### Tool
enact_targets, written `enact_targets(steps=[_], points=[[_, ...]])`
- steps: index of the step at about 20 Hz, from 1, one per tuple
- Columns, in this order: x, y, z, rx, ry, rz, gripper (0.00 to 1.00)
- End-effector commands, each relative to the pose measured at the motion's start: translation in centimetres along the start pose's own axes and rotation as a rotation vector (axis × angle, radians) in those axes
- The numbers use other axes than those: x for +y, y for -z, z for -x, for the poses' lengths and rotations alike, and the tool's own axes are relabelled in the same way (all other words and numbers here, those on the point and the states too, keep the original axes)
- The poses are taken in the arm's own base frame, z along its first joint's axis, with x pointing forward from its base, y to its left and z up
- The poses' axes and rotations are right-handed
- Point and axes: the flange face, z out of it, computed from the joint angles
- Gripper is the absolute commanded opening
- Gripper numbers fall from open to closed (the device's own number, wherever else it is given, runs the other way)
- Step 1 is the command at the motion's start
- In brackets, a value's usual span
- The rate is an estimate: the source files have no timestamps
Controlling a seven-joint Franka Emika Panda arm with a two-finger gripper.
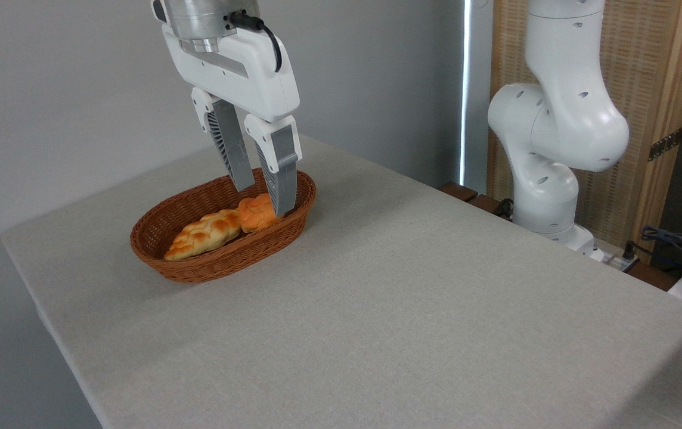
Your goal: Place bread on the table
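Note:
The bread (254, 214), a small round orange-golden bun, lies in the right end of a brown wicker basket (210, 268) on the table (388, 310). My gripper (263, 199) hangs above the basket and is open. In the picture the near finger (281, 179) covers the bun's right side and the far finger (235, 155) shows above its left side. The far finger does not touch the bun; I cannot tell whether the near finger does.
A longer, paler braided loaf (204, 233) lies in the basket just left of the bun. The white arm base (555, 149) stands at the table's far right edge, with cables (681, 241) beside it. A grey wall runs behind.

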Motion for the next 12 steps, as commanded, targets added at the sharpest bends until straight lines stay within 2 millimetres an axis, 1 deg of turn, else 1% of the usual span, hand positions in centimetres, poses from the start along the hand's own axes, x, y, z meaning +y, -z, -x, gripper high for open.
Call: enact_targets(steps=[1,2,5,7,9,10,11,12], points=[[0.4,-0.1,-0.3,-0.006,-0.018,0.01,1.0],[0.5,-0.3,-0.4,-0.009,-0.021,0.013,1.0],[2.3,-1.0,-1.9,-0.018,-0.066,0.022,1.0],[4.2,-2.2,-3.2,-0.014,-0.106,0.018,1.0],[6.0,-2.8,-2.8,0.018,-0.126,-0.009,1.0],[7.3,-3.2,-2.6,0.03,-0.145,-0.018,1.0],[8.3,-3.4,-2.0,0.039,-0.162,-0.022,1.0],[9.8,-4.3,-2.2,0.028,-0.205,-0.016,1.0]])
